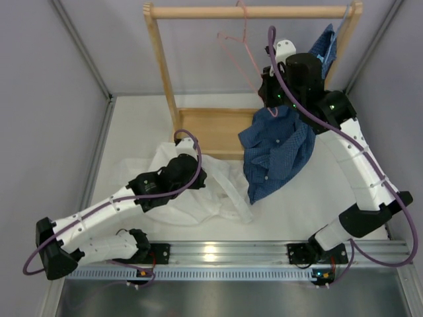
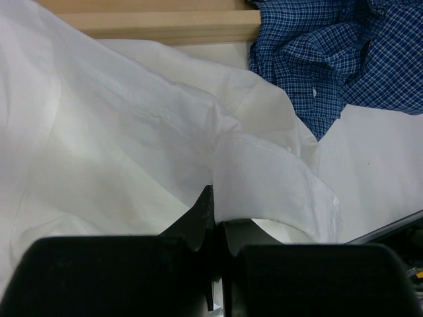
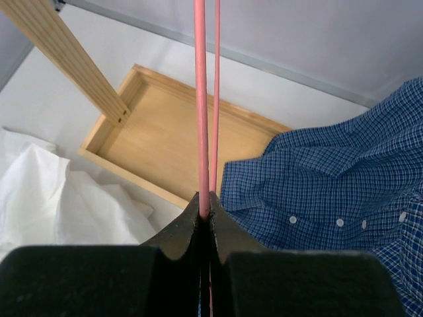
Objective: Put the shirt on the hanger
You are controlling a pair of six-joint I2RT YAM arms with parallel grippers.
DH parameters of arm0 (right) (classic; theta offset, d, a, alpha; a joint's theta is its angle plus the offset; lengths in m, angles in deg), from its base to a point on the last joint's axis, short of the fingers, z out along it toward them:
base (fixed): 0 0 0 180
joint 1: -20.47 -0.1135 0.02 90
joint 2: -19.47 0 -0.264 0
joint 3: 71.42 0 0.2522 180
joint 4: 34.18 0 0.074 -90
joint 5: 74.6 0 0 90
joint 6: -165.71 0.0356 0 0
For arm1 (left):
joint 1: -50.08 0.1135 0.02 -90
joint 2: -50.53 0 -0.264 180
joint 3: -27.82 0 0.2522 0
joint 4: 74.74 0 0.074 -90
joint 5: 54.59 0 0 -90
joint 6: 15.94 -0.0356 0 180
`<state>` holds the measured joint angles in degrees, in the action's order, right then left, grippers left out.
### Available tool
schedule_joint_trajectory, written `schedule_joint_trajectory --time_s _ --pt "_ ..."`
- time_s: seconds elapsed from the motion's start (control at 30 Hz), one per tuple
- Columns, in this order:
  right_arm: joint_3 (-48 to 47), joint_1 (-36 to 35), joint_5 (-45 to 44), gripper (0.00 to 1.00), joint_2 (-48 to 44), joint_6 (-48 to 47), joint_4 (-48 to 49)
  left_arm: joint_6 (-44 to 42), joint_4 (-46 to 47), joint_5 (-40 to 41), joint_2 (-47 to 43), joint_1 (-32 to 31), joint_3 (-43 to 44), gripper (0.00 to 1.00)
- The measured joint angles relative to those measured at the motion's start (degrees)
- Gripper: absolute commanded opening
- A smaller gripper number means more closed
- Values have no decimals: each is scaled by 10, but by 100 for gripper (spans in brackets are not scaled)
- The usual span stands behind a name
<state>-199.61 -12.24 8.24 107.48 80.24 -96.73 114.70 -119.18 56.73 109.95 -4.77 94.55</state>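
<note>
Left claw [image 2: 213, 198]: fingers together, pinching a fold of the shirt [image 2: 119, 145]
Right claw [image 3: 205, 206]: clamped on a wire of the hanger [image 3: 200, 99]
Left arm: stretched low over the table [image 1: 317, 198], wrist down on the cloth
Right arm: reared high, elbow bent, wrist up beside the blue checked shirt [image 1: 277, 148]
Shirt: crumpled on the table before the wooden rack [image 1: 162, 72]
Hanger: hook over the rack's top rail

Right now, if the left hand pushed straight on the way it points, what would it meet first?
The shirt: the left hand is shut on a fold, and more white cloth lies piled ahead. Beyond it, probably the wooden rack base, though depth is unclear.
</note>
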Motion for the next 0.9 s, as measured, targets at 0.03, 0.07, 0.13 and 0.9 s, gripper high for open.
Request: schedule_joint_trajectory --time_s 0.03,0.07,0.13,0.9 --pt "0 0 3 0 -3 1 4 0 0 3 2 1 4 0" --pt "0 0 6 0 -7 2 7 1 0 5 3 3 6 0" --pt "0 0 13 0 -13 4 18 2 0 5 11 11 7 0" --pt "313 0 165 0 -305 21 65 -42 14 -128 125 192 44 0"
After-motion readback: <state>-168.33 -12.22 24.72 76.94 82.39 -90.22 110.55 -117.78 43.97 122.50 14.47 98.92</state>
